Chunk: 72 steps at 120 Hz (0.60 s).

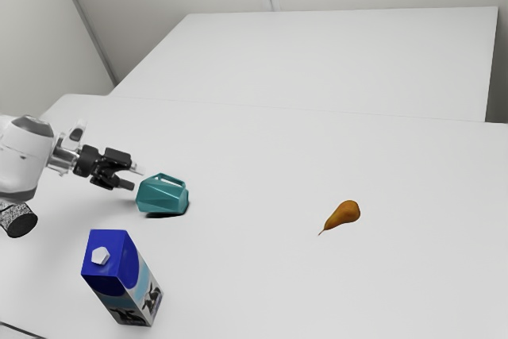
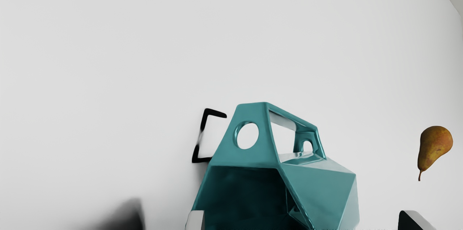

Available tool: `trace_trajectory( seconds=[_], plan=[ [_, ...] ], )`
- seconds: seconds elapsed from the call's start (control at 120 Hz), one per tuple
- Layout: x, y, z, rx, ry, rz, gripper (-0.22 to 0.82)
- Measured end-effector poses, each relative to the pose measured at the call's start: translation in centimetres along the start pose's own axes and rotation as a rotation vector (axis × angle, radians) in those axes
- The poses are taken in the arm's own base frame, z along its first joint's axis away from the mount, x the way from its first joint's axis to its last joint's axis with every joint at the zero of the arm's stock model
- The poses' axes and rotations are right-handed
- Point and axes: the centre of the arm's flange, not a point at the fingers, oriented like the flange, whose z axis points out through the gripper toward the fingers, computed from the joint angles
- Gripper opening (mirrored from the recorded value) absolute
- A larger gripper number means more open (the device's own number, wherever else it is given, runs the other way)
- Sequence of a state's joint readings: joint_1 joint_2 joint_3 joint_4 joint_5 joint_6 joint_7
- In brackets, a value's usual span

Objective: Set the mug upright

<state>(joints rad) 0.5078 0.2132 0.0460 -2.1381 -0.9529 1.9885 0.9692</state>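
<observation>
Between the blue-topped carton and the far edge of the desk in the exterior view, the teal mug lies on its side (handle uppermost), its mouth facing the pincer. The pincer is wide, its fingers well apart just beside the mug; whether either touches it, I cannot tell. The carton stands upright. A brown pear lies well apart, toward the exterior view's right.
</observation>
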Motion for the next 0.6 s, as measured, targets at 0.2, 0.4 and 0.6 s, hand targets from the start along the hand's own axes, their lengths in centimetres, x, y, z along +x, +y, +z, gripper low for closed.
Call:
trace_trajectory(
  seconds=[0.2,0.4,0.6],
  plan=[
    [-0.3,-0.1,0.5,-0.016,-0.023,0.001,0.58],
    [-0.8,-0.3,1.4,-0.037,-0.051,-0.009,0.58],
    [-0.7,0.3,2.1,-0.052,-0.07,0.0,0.58]
  ],
)
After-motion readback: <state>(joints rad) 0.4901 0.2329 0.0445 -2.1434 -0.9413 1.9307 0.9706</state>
